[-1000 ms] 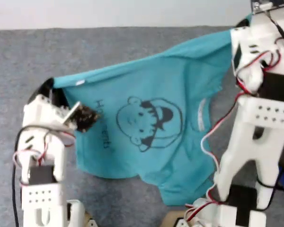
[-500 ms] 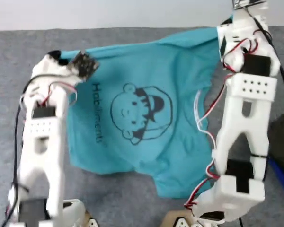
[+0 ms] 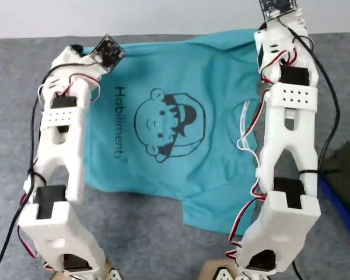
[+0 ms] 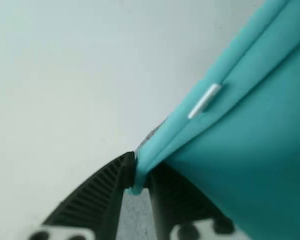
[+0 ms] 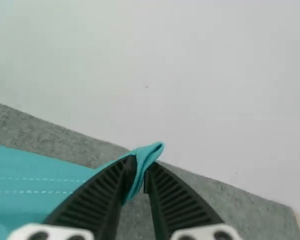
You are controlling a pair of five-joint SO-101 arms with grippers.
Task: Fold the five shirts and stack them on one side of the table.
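Now, teal shirt (image 3: 216,87) held at two corners
It spreads print-up across the upper middle of the high view over the grey table (image 3: 11,105); left gripper (image 4: 136,172) pinches its upper-left edge, right gripper (image 5: 140,167) its upper-right corner

A desk (image 3: 140,233) covered in grey, felt-like fabric with a slightly mottled weave spreads across the high view. Along its far edge rises a plain, pale wall (image 3: 163,17), whitish and unmarked, which meets the grey surface in a straight line. At the desk's right edge sits a dark object (image 3: 347,163), its kind unclear, with a blue strip (image 3: 338,204) slanting just below it. The light is soft and even.
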